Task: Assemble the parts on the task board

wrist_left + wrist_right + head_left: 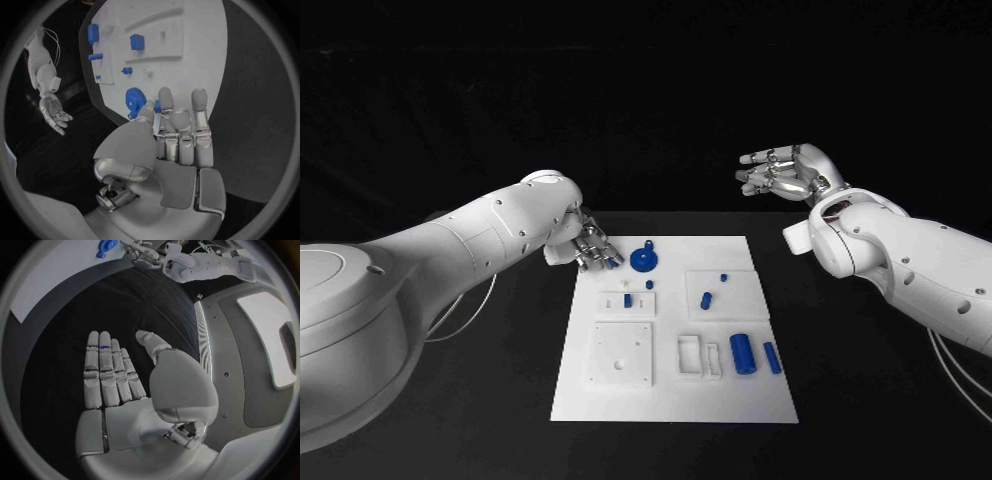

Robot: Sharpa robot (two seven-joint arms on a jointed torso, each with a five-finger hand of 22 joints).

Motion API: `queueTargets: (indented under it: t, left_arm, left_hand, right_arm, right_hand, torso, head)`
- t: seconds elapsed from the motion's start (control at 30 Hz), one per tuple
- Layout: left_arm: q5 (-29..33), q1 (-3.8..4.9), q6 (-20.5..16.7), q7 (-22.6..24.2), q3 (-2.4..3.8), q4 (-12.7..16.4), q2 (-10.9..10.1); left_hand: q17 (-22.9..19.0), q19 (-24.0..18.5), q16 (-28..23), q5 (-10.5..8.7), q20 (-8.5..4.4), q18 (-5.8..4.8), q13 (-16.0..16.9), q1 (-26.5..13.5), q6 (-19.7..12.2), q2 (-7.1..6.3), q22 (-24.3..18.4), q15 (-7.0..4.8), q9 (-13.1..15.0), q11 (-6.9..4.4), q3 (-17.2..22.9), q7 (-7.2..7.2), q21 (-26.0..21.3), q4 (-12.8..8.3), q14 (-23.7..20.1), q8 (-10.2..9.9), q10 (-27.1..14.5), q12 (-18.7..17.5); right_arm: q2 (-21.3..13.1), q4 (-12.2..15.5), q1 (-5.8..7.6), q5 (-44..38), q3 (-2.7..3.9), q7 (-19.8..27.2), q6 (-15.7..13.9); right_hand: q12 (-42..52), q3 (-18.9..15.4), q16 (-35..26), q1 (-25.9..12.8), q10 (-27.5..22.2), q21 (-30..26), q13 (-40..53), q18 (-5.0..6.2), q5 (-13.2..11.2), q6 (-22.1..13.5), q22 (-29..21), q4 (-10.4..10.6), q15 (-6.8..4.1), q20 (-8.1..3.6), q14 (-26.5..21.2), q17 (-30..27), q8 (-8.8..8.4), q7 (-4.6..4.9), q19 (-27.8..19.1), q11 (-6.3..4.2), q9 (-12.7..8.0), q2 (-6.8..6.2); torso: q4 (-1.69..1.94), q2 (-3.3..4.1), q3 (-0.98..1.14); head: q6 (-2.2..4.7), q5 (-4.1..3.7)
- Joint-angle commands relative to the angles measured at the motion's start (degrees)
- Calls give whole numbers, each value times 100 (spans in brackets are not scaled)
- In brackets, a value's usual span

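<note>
The white task board (672,395) lies in the middle of the black table. A blue gear (645,260) sits near its far left corner. My left hand (593,247) hovers at that corner, fingers curled nearly closed and fingertips (165,96) just beside the gear (134,99), holding nothing. Small blue pegs (707,298) and two blue cylinders (743,354) lie further toward me on the board. My right hand (783,172) hangs raised beyond the board's far right corner; the right wrist view shows its palm (119,380) flat and empty.
White blocks (620,352) and a white frame (692,352) stand on the board's near half. Black table (862,400) surrounds the board on all sides. My right arm (44,75) appears off to the side in the left wrist view.
</note>
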Motion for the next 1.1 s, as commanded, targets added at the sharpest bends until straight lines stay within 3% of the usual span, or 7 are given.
queueTargets:
  t: [0.03,0.2,0.23,0.27,0.33,0.8,1.1]
  left_arm:
    - [54,-36,-112,18,-13,25,-5]
    - [233,-35,-279,57,-12,145,-88]
    - [274,-34,-323,61,-11,189,-119]
    - [325,-32,-389,63,-10,264,-174]
    - [400,-26,-462,56,-7,383,-258]
    - [693,189,-748,-331,2,1885,-1073]
    - [293,240,-984,-505,-5,2764,-1472]
  left_hand:
    - [21,-13,41,128,-5,-85,0,203,64,57,119,-25,136,-29,64,-77,35,-141,-13,125,152,-13]
    - [140,6,106,871,-35,-90,-17,341,-79,145,124,-54,1010,-55,339,-131,106,-466,71,609,224,1]
    - [152,6,108,546,-41,-86,-20,360,-115,184,125,-58,1141,-62,514,-140,123,-538,79,642,226,6]
    - [180,3,95,-59,-11,-58,-12,-236,-152,-201,116,-41,1642,-65,1985,-134,216,-685,132,653,217,97]
    - [224,-16,122,-14,-36,-60,-43,-210,-67,-427,118,-58,1813,-76,2317,-147,248,-448,126,537,241,75]
    - [363,17,169,134,-45,-46,-54,-277,49,-517,115,-75,2184,-99,2468,-186,297,-401,218,470,256,187]
    - [457,50,199,252,-39,-24,-65,-314,125,-577,115,-79,2257,-111,2514,-206,327,-426,297,459,269,286]
  right_arm:
    - [8,-7,2,8,3,30,87]
    - [-5,-10,1,8,3,25,100]
    - [-13,-9,1,8,3,25,101]
    - [-24,-8,1,8,3,24,102]
    - [-43,-8,1,8,3,21,103]
    - [-148,-15,-4,25,4,3,110]
    - [-170,-17,-49,41,4,-5,127]
  right_hand:
    - [-16,-36,-21,-37,-19,13,-7,54,36,-10,-7,2,14,1,-42,-9,5,-19,-36,-3,-5,33]
    - [-16,-37,-21,-45,-19,13,-7,55,61,-8,-7,2,15,2,-43,-9,6,-20,-37,-3,-4,31]
    - [-16,-36,-21,-46,-19,13,-7,55,64,-9,-7,2,15,2,-43,-9,6,-19,-37,-3,-4,31]
    - [-16,-36,-21,-46,-19,13,-7,55,64,-9,-7,2,15,2,-43,-9,6,-19,-37,-3,-4,31]
    - [-16,-40,-20,-49,-20,13,-7,55,77,-15,-7,2,15,2,-42,-8,6,-18,-37,-2,-5,27]
    - [-16,-44,-22,-54,-19,12,-7,55,113,-12,-8,-1,16,3,-45,-9,6,-19,-40,-2,-5,26]
    - [-17,-47,-22,-62,-26,11,-7,55,152,-9,-8,2,20,5,-47,-10,6,-18,-41,1,-4,26]
  torso:
    - [8,-2,-4]
    - [22,-10,-2]
    - [25,-11,-3]
    - [31,-16,-7]
    - [44,-21,-12]
    - [156,-94,-47]
    - [202,-154,-87]
  head:
    - [-3,3]
    - [-3,-1]
    - [-2,0]
    - [-2,2]
    - [-1,-3]
    - [-11,-11]
    - [-66,18]
